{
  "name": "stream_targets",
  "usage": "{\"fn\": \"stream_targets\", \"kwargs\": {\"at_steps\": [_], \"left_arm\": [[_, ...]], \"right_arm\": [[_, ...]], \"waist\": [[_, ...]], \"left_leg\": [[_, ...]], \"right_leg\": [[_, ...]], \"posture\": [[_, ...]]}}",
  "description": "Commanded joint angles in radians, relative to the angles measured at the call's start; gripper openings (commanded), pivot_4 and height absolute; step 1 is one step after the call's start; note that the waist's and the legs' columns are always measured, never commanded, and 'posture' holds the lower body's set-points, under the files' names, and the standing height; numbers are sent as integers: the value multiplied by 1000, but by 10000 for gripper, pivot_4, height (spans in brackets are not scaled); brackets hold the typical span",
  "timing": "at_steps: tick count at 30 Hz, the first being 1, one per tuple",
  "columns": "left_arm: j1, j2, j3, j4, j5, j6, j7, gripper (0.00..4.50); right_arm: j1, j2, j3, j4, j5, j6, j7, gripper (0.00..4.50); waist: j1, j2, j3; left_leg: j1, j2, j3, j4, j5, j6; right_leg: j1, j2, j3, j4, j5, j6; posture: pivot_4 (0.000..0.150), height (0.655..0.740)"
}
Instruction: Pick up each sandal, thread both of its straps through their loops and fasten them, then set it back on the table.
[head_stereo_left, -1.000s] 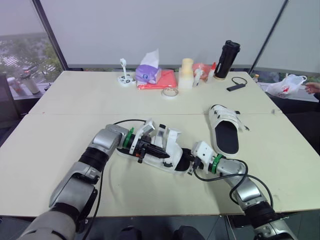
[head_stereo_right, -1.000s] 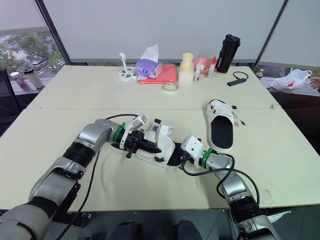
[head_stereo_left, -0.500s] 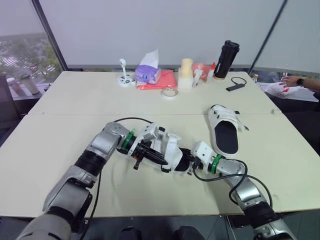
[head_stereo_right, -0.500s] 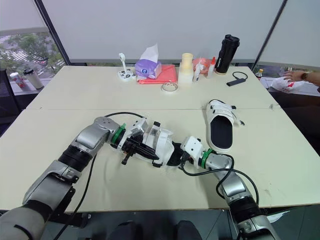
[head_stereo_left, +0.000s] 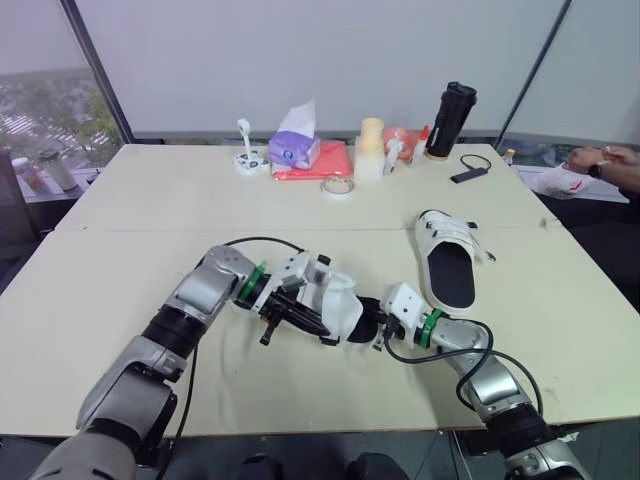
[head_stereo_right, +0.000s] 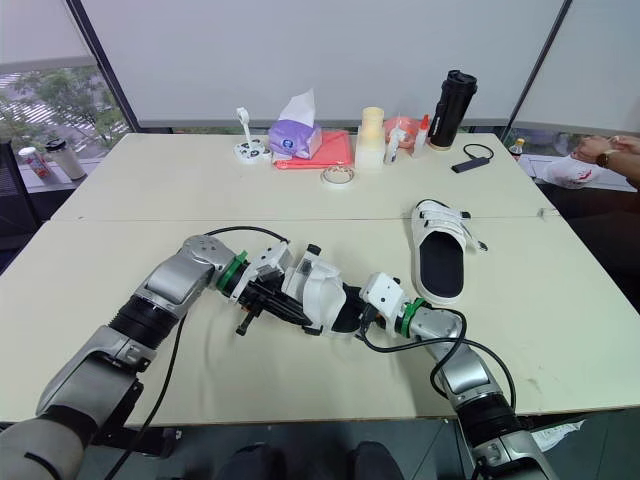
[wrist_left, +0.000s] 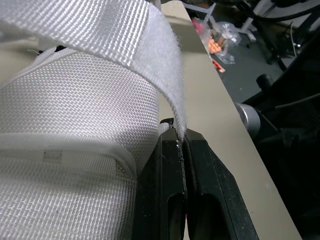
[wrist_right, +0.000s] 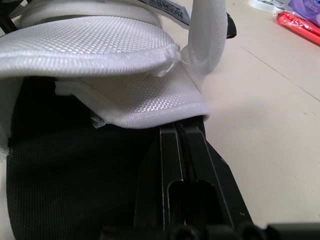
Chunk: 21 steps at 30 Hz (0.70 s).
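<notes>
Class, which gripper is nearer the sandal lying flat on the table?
Right. The right gripper lies close to the near end of the flat sandal; the left gripper is farther off, beyond the held sandal.

We see the held sandal as white woven cloth, a coarse open mesh on its upper, edged by a smoother, rubbery-looking rim. Its strap is ribbed webbing, and the strap's end carries a fuzzy, rough fastening patch. The footbed is black, fine-grained and matt. The left claw is black plastic with a dull sheen, lightly scuffed at the edges, and the right claw looks alike. The desk is smooth, matt and cream. The second sandal has the same white cloth and dark matt footbed. The flask is black and slightly glossy.
</notes>
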Motion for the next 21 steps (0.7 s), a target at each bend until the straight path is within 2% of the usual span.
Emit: {"fn": "stream_targets", "kwargs": {"at_steps": [1,5,11,14,15,17,21], "left_arm": [[15,37,-4,-1,12,49,-4,513],[15,46,-8,15,31,23,5,513],[-27,17,89,7,-90,162,9,513],[-25,14,100,-6,-101,184,23,513],[-23,12,99,-7,-98,181,29,5664],[-21,7,101,-11,-99,181,36,13191],[-33,-17,131,-21,-133,215,63,32539]], "right_arm": [[33,-4,31,56,-37,47,8,0],[29,-2,33,64,-39,46,8,0],[28,-4,31,68,-40,45,7,0],[31,-5,31,64,-41,45,8,0],[30,-4,32,64,-41,45,8,0],[27,-2,33,64,-42,46,8,0],[26,-1,32,64,-41,46,8,0]], "waist": [[0,0,0],[-2,0,0],[-1,0,0],[-1,0,1],[0,0,1],[1,0,1],[2,0,1]], "left_leg": [[0,0,0,0,0,0],[0,0,0,0,0,0],[0,0,0,0,0,0],[-1,0,0,0,0,0],[-1,0,0,0,0,0],[-1,0,0,0,0,0],[-1,0,0,0,0,0]], "right_leg": [[0,0,0,0,0,0],[0,1,0,0,1,1],[-1,1,0,0,0,1],[-1,1,0,0,1,1],[-1,1,0,0,1,1],[-1,1,0,0,1,1],[-1,0,0,0,1,1]], "posture": [[1500,7400],[1500,7400],[1500,7400],[1500,7400],[1500,7400],[1500,7400],[1500,7400]]}}
